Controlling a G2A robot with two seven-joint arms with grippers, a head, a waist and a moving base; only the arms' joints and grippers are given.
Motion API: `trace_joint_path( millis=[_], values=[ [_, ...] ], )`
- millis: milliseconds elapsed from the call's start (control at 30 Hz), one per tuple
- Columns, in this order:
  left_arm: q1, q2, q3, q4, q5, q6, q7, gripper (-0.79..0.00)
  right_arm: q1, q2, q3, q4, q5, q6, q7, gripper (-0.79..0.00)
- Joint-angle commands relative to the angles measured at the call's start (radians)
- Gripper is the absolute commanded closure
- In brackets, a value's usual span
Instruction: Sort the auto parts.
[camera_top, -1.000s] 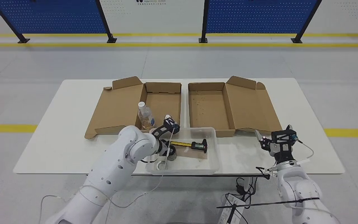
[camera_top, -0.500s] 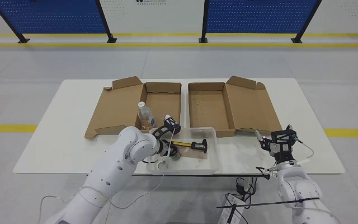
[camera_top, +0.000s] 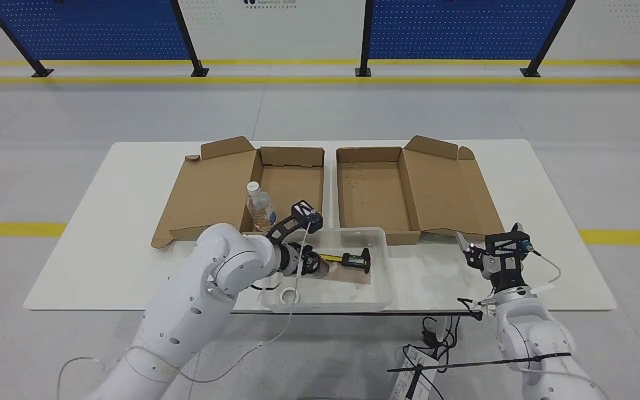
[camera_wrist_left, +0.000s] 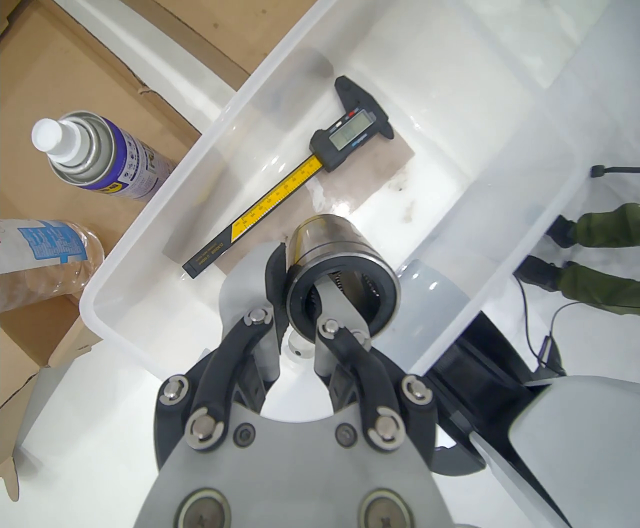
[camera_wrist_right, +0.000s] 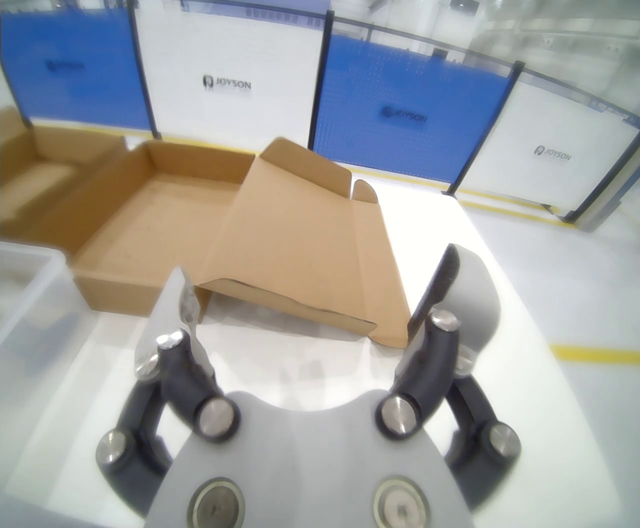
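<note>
Bearing (camera_wrist_left: 332, 242), one, gripped by left pincer (camera_wrist_left: 302, 292); caliper (camera_wrist_left: 280, 192), one.

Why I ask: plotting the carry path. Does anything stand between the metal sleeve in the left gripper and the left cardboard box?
Yes. The bin's wall rises between the metal sleeve in the left gripper and the left box; just past it, a spray can and a plastic bottle sit inside the box.

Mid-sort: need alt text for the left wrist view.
The left gripper is shut on a metal bearing, one finger inside its bore, above a clear bin holding a digital caliper. A spray can and a plastic bottle stand in the cardboard box alongside.
</note>
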Motion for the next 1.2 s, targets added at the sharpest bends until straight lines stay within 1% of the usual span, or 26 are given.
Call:
trace_joint_path(
  millis=[0, 67, 300, 500, 733, 900, 1033, 1167],
  values=[
    [0.008, 0.004, -0.013, -0.026, -0.008, -0.001, -0.018, 0.000, 0.000, 0.000, 0.000, 0.000, 0.000, 0.000, 0.000, -0.785],
    [0.015, 0.009, -0.020, -0.051, -0.013, -0.008, -0.056, 0.000, 0.000, 0.000, 0.000, 0.000, 0.000, 0.000, 0.000, -0.785],
    [0.029, 0.019, -0.048, -0.128, -0.084, 0.004, -0.110, 0.000, 0.000, 0.000, 0.000, 0.000, 0.000, 0.000, 0.000, -0.785],
    [0.030, 0.026, -0.073, -0.179, -0.200, 0.006, -0.143, 0.000, 0.000, 0.000, 0.000, 0.000, 0.000, 0.000, 0.000, -0.785],
    [0.039, 0.035, -0.107, -0.221, -0.371, -0.008, -0.138, 0.000, 0.000, 0.000, 0.000, 0.000, 0.000, 0.000, 0.000, -0.785],
    [0.046, 0.043, -0.114, -0.253, -0.481, -0.032, -0.174, 0.000, 0.000, 0.000, 0.000, 0.000, 0.000, 0.000, 0.000, -0.785],
    [0.047, 0.048, -0.118, -0.269, -0.558, -0.050, -0.181, 0.000, 0.000, 0.000, 0.000, 0.000, 0.000, 0.000, 0.000, -0.785],
    [0.045, 0.054, -0.119, -0.275, -0.600, -0.063, -0.185, 0.000, 0.000, 0.000, 0.000, 0.000, 0.000, 0.000, 0.000, -0.785]
  ],
)
